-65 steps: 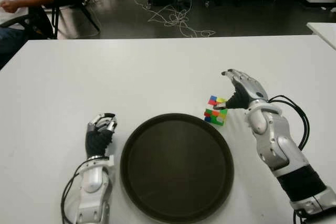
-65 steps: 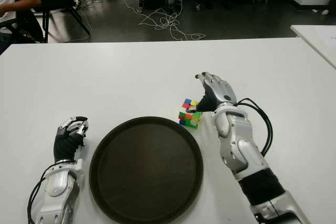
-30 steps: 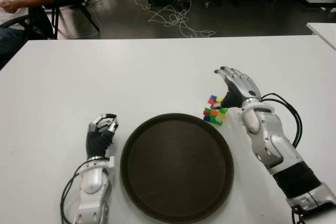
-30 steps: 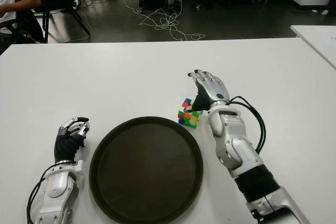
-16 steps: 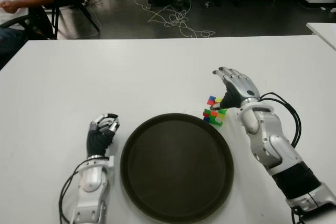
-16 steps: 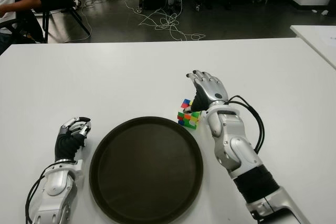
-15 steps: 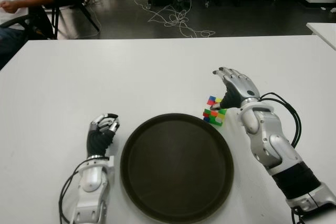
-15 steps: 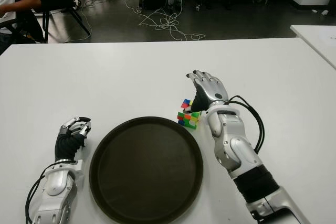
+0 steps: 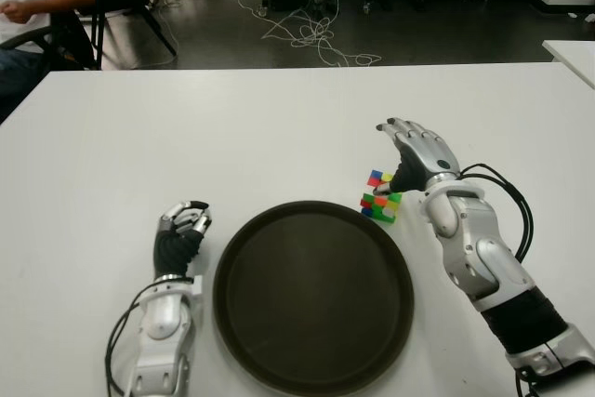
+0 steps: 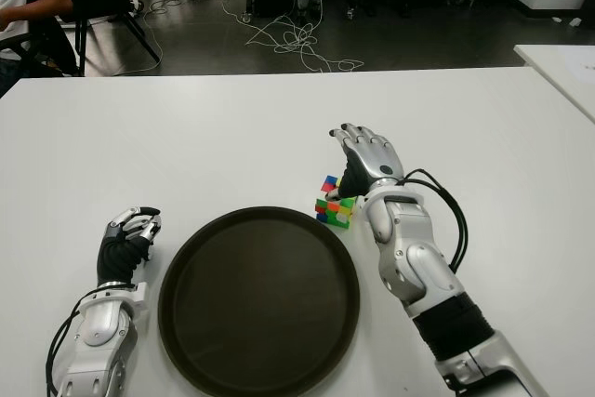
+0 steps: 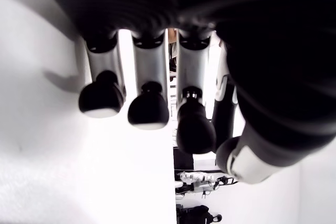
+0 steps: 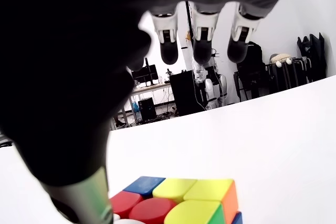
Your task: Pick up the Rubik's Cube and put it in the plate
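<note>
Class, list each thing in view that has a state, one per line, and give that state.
Rubik's Cube: scrambled, on the table beside the plate, not lifted.
Plate: empty, flat on the table.
Right hand: open, only the thumb over the cube.
Left hand: curled, holding nothing, left of the plate.

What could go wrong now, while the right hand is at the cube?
1. The right hand is open above the Rubik's Cube, fingers not yet around it; closing badly may push the cube away.
2. The cube sits right beside the plate rim; a nudge may tip it against the rim.
3. The curled left hand shows left of the plate, so no collision seems likely.
</note>
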Robot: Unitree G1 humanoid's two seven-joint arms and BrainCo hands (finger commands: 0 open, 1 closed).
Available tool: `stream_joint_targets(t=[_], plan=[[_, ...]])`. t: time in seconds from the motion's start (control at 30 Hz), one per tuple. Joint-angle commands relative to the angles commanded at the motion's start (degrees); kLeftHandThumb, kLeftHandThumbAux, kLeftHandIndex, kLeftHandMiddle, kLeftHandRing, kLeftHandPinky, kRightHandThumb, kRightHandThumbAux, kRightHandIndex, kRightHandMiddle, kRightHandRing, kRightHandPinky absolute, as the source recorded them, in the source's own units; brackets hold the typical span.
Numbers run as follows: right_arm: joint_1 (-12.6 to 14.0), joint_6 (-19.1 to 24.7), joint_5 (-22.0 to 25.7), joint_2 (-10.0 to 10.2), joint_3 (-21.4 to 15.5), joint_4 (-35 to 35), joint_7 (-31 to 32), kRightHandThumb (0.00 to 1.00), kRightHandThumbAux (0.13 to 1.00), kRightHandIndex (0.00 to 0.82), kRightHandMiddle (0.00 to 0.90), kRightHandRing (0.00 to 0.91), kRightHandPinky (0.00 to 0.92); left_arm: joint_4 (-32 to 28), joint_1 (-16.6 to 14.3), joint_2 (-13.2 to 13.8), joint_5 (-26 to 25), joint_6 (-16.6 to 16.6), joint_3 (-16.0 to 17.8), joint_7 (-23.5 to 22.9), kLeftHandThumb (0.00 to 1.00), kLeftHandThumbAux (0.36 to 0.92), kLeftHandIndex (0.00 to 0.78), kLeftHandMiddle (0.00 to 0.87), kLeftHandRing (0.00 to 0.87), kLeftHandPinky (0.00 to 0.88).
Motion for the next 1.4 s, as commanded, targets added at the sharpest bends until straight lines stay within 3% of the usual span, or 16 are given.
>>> stream_joint_targets(t=[0.6, 0.9, 1.4], plan=[[0.28, -0.15, 0.95, 0.42, -1.11, 0.29, -0.96, 0.0, 0.809, 0.052, 0.042, 0.047, 0.047, -1.31, 0.03, -0.52, -0.46, 2.46, 0.26, 0.67, 0.712, 0.703, 0.444, 0.814, 0.835, 0.839], [-0.63, -2.02, 2.45, 0.31, -2.19, 4.52, -2.89, 0.0, 0.749, 0.048, 0.038, 0.054, 0.047, -0.75, -0.15, -1.02, -0.58, 2.39, 0.78, 1.65, 0.712, 0.703, 0.445, 0.805, 0.832, 0.833], [-3.17, -3.4, 1.38, 0.26, -1.56, 10.77, -6.53, 0.0, 0.82, 0.057, 0.056, 0.074, 0.085, -0.51, -0.1, -0.36, -0.96, 1.68, 0.63, 0.32, 0.711, 0.705, 0.444, 0.813, 0.834, 0.83]])
